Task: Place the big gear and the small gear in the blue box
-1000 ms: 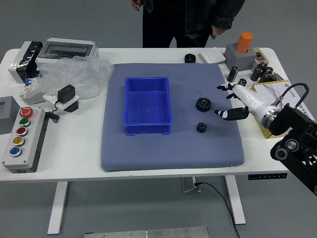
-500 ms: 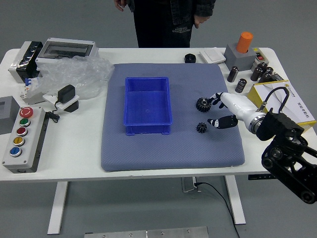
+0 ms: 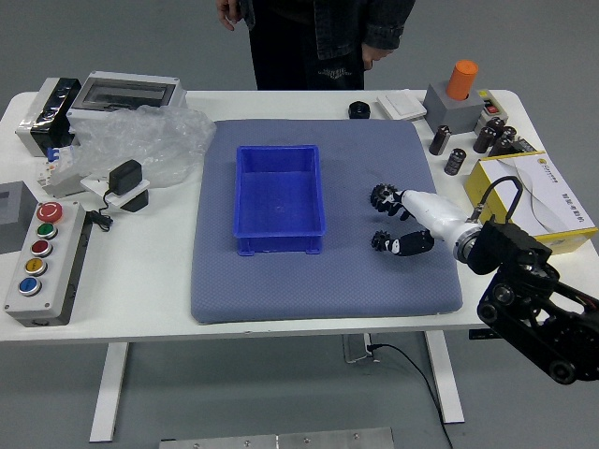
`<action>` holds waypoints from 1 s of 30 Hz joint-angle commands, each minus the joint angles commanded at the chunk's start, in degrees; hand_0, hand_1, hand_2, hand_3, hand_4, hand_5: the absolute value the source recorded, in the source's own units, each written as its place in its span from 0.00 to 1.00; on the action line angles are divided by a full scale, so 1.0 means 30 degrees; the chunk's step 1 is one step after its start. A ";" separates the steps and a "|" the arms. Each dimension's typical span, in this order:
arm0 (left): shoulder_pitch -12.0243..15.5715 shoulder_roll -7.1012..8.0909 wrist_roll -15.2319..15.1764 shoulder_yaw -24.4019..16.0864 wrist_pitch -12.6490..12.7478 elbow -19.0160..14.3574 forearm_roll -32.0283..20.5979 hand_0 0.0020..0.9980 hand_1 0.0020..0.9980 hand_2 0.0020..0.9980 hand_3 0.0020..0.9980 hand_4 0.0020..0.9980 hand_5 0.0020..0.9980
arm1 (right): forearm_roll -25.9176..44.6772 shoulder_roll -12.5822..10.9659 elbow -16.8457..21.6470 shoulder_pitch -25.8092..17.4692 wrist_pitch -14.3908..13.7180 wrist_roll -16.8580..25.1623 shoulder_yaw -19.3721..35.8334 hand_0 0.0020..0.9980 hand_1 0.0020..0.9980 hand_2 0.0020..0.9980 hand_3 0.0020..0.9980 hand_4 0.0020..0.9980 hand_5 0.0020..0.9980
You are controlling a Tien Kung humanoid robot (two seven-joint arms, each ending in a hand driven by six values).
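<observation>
My right hand (image 3: 397, 224) reaches over the blue-grey mat from the right with its fingers spread. Its upper fingertips are at the right side of the big black gear (image 3: 382, 196), and the thumb's tip is beside the small black gear (image 3: 379, 240); whether they touch is unclear. Nothing is held. Both gears lie on the mat. The blue box (image 3: 277, 243) is on the mat left of the gears, with a bare floor inside. My left arm is out of view.
A person (image 3: 323, 42) stands at the far side, hands lowered. Right: yellow box (image 3: 562, 238), black cylinders (image 3: 440, 140), grey block with orange knob (image 3: 462, 79). Left: button panel (image 3: 45, 267), plastic bag (image 3: 154, 140). A black round piece (image 3: 358, 110) lies at the back.
My right hand has moved left and slightly down, from the mat's right edge to the gears. The gears and box have not moved. The person has shifted left.
</observation>
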 joint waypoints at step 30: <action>0.0006 -0.0031 0.0018 -0.0012 -0.0018 0.0000 0.0054 0.73 0.68 0.73 0.73 0.45 0.01 | 0.0168 0.0666 -0.1400 -0.0139 -0.0483 0.0513 -0.0334 0.67 0.61 0.66 0.66 0.72 0.27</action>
